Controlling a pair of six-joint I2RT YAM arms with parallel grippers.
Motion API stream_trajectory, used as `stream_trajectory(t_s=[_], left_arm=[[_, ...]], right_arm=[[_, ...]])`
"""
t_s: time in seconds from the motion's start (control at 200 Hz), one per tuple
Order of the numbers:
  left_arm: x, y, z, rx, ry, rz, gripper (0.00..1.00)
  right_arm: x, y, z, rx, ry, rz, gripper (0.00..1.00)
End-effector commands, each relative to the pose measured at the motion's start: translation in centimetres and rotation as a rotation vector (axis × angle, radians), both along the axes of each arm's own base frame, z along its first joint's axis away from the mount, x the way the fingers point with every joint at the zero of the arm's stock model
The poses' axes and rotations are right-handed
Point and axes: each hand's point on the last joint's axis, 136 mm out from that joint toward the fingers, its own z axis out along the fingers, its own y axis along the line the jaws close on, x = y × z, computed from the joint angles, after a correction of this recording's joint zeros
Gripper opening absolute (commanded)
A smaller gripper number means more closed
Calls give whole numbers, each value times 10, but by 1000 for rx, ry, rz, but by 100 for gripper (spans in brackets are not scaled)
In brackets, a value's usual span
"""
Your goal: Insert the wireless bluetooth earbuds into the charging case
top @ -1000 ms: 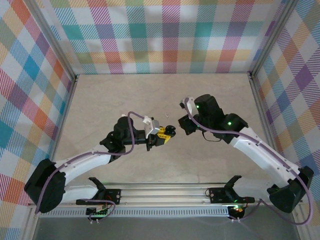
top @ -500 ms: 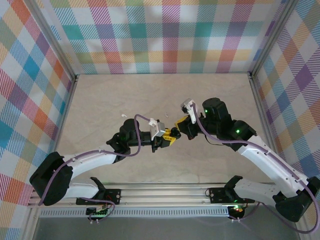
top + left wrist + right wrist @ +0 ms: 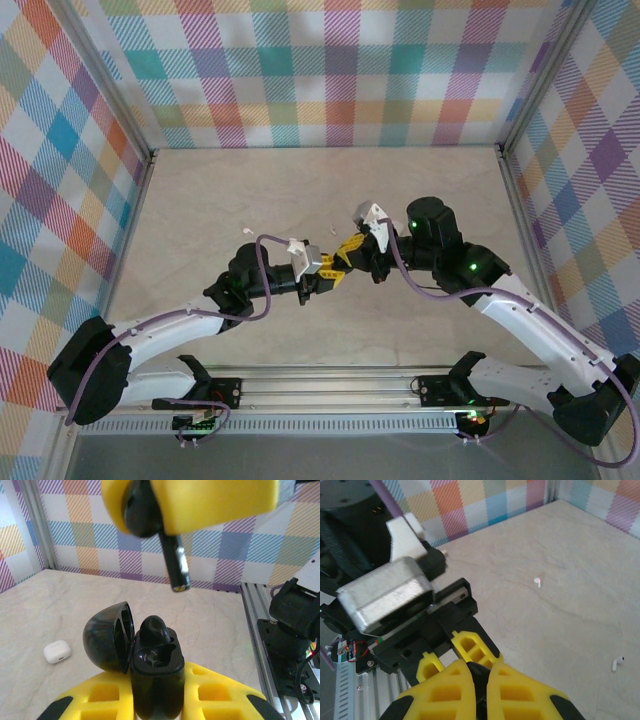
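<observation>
My left gripper is shut on a black charging case, held upright between its yellow fingers. The case's lid hangs open to the left. One black earbud sits in the far socket; the near socket is empty. Just above the case, my right gripper is shut on the other black earbud, whose stem points down toward the case. In the top view, the left gripper and right gripper meet at the table's middle, fingertips nearly touching.
A small white case lies on the table to the left of the held case. Two white earbuds lie loose on the beige tabletop. Checked walls enclose the table, and an aluminium rail runs along the right.
The right gripper has swung left and up toward the left gripper. The two arms now meet over the table's middle, with the earbud above the open case.
</observation>
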Motion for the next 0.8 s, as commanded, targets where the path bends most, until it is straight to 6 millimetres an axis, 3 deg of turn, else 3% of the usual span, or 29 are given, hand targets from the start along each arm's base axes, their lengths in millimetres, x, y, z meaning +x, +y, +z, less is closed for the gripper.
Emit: stream_trajectory(t_s=[0.0,0.38,0.795], left_arm=[[-4,0,9,-20,-49,-8,0],[-7,0,16,-33,-52,-20,0],[-16,11,26,-57,-57,-12,0]], right_arm=[[-10,7,11,26,-103,90,5],[-24,5,8,-37,-284,180,2],[-25,5,1,-70,-322,201,3]])
